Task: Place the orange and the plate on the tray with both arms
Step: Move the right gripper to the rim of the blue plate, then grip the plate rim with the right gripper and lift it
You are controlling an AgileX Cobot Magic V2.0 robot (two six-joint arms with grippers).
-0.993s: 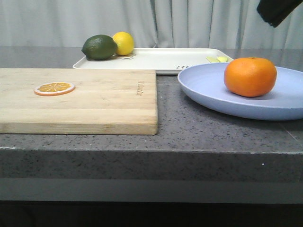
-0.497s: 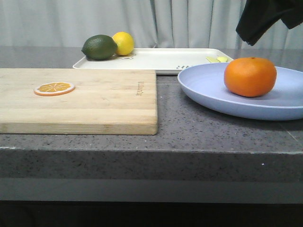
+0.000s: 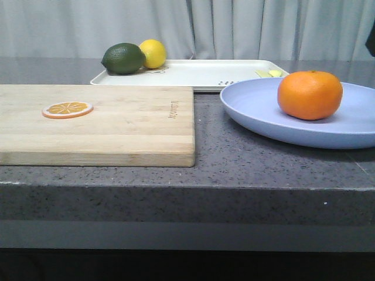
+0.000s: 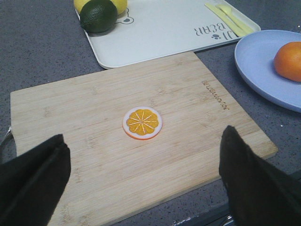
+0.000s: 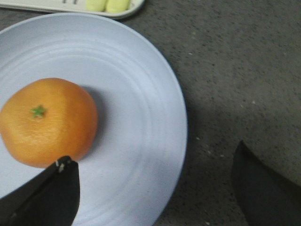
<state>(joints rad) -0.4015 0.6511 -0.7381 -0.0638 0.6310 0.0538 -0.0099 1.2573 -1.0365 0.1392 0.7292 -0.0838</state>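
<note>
The orange (image 3: pixel 310 95) sits on the plate (image 3: pixel 263 114), stem end up; in the right wrist view a small green star-shaped calyx faces the camera. It is round and slightly flattened, so its wider axis lies level with the plate, and its skin is bright and smooth with fine pores. In the front view it stands at about 3 o'clock from the cutting board (image 3: pixel 117 126). The plate is large, shallow, matte lavender-blue with faint concentric rings, resting flat on the dark speckled counter (image 3: pixel 222 170), its near-left rim close to the board's right corner. The tray (image 3: pixel 199 73) lies flat at 12 o'clock from the board, long side running left to right, white with a low rim; a dark green fruit (image 3: pixel 123 58) and a lemon (image 3: pixel 153 53) sit at its left end. An orange slice (image 3: pixel 67 109) lies flat on the board.

The left gripper (image 4: pixel 141 183) hangs above the board with its fingers spread wide, holding nothing. The right gripper (image 5: pixel 155 188) hovers over the plate's edge, also spread wide and empty, one finger (image 5: pixel 51 193) just beside the orange.
</note>
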